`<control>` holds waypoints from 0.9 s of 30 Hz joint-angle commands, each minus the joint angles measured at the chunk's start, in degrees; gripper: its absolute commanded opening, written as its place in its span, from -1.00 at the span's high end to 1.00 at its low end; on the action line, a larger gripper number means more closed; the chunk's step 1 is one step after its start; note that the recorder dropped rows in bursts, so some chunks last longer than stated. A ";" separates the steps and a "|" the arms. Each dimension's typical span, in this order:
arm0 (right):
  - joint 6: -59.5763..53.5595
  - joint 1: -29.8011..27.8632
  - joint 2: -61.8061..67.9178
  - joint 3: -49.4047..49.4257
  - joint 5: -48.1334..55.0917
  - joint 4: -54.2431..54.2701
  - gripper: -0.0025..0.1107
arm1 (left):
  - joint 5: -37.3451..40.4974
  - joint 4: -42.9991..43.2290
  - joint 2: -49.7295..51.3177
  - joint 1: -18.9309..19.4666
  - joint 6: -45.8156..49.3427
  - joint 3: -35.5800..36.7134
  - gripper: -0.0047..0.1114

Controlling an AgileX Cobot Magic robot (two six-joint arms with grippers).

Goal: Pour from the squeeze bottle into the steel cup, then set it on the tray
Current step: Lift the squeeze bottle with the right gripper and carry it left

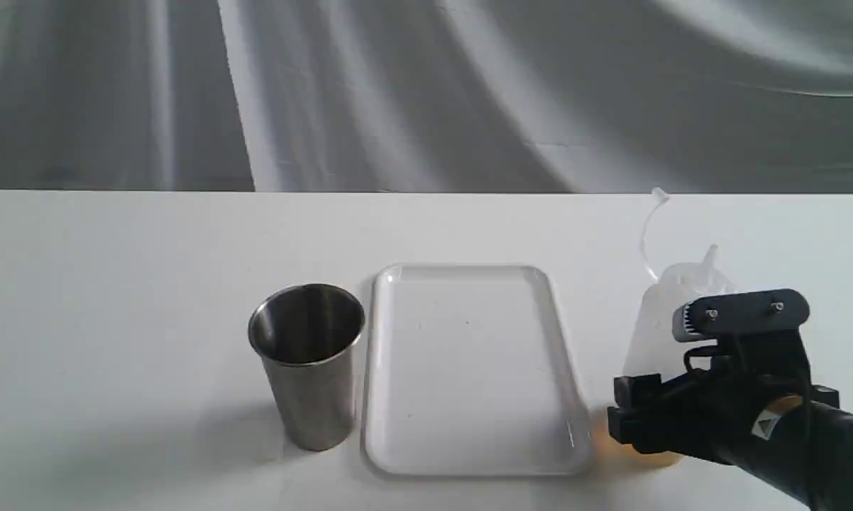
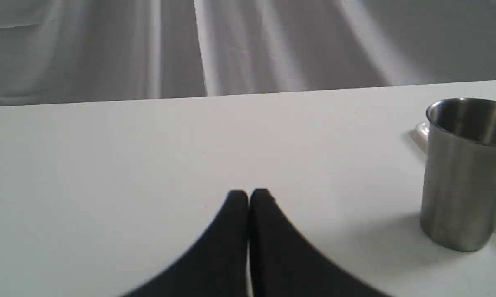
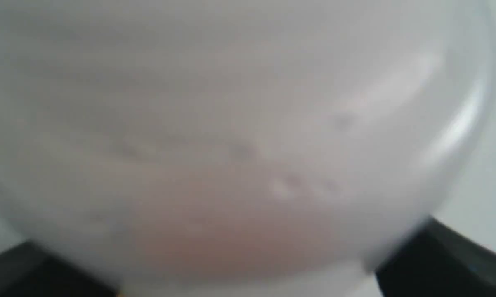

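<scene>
The squeeze bottle [image 1: 664, 319] stands upright on the table to the right of the tray [image 1: 462, 270], with amber liquid at its base and its cap strap arching above. My right gripper [image 1: 682, 369] is closing around its lower body, a finger on each side, not yet gripping it. In the right wrist view the bottle [image 3: 239, 144] fills the frame, with dark fingers [image 3: 438, 260] at the corners. The steel cup [image 1: 309, 362] stands empty just left of the tray. My left gripper [image 2: 249, 194] is shut on nothing, raised well over the table, well apart from the cup [image 2: 466, 177].
A grey cloth backdrop hangs behind the white table's far edge [image 1: 426, 191]. A corner of the tray [image 2: 421, 131] shows behind the cup in the left wrist view. The left arm is out of the exterior view.
</scene>
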 commanded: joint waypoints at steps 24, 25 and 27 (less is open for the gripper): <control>0.06 0.11 -6.33 -0.21 0.13 -0.14 0.70 | -0.43 -0.06 -0.15 0.09 -0.22 0.25 0.92; -0.20 0.11 -6.97 -0.21 0.25 -0.14 0.70 | -0.43 -0.06 -0.15 0.09 -0.22 0.25 0.92; -2.45 -0.01 -9.37 -0.21 1.51 0.14 0.70 | -0.43 -0.06 -0.15 0.09 -0.22 0.25 0.92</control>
